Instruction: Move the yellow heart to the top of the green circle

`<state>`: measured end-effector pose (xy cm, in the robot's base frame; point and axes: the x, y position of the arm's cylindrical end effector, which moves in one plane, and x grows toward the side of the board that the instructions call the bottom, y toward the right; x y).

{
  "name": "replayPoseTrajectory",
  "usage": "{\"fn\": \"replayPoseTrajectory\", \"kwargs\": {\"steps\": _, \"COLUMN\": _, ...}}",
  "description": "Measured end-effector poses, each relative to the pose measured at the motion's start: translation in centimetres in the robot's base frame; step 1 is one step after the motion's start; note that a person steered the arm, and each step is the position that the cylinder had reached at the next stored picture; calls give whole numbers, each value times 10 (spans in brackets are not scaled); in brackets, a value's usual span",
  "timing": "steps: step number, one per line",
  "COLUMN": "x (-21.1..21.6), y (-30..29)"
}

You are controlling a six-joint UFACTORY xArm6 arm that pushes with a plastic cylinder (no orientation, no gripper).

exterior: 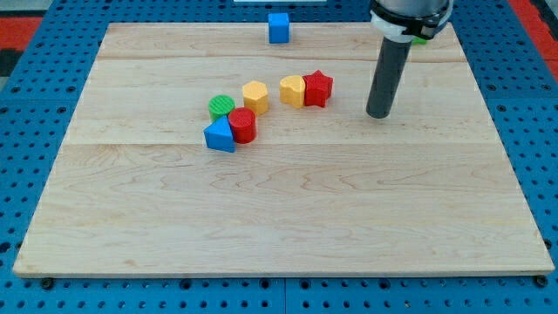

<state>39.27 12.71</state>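
The yellow heart [292,89] lies above the board's middle, touching the red star [319,88] on its right. The green circle [221,106] lies to the heart's left and slightly lower, with a yellow hexagon [255,96] between them. My tip [378,114] rests on the board to the right of the red star, a clear gap away and touching no block. The heart is on the far side of the star from my tip.
A red circle [242,126] and a blue triangle [220,136] sit just below the green circle, close together. A blue cube [278,28] stands at the board's top edge. A green block [422,37] shows partly behind the rod at the top right.
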Motion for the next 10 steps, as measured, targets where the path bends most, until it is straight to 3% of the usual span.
{"fn": "replayPoseTrajectory", "kwargs": {"steps": 4, "x": -8, "y": -87}}
{"fn": "replayPoseTrajectory", "kwargs": {"steps": 6, "x": -59, "y": -88}}
{"fn": "replayPoseTrajectory", "kwargs": {"steps": 8, "x": -101, "y": -135}}
{"fn": "replayPoseTrajectory", "kwargs": {"steps": 10, "x": -101, "y": -191}}
